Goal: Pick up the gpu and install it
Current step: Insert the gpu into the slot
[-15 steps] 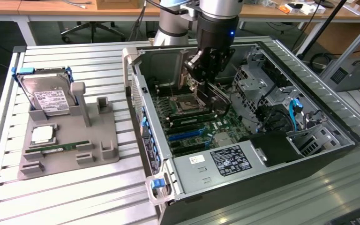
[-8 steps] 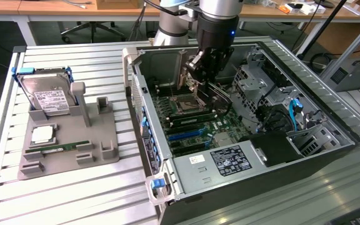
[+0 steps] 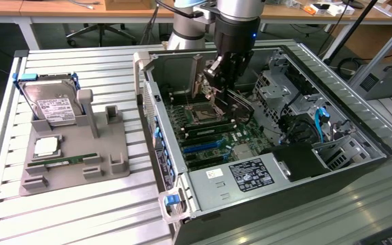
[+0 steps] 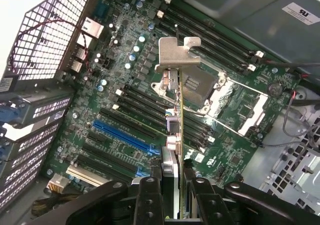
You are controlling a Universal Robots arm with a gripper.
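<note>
My gripper (image 3: 218,76) reaches down into the open computer case (image 3: 369,143), over the motherboard (image 3: 234,140). It is shut on the gpu (image 4: 178,100), a thin card that the wrist view shows edge-on between the black fingers (image 4: 150,197). The card's silver-grey bracket (image 4: 176,55) sits at the end away from the gripper, hanging above the open processor socket (image 4: 200,85) and the memory slots. In the exterior view the gpu (image 3: 214,94) hangs just under the gripper, clear of the board. The blue expansion slot (image 4: 125,132) lies off to one side of the card.
A grey holder tray (image 3: 73,168) stands at the exterior view's left on the slatted table. It carries a silver hard drive (image 3: 54,107), a square chip (image 3: 46,147) and a green memory stick (image 3: 67,162). Drive cages and blue cables (image 3: 318,122) crowd the case's right side.
</note>
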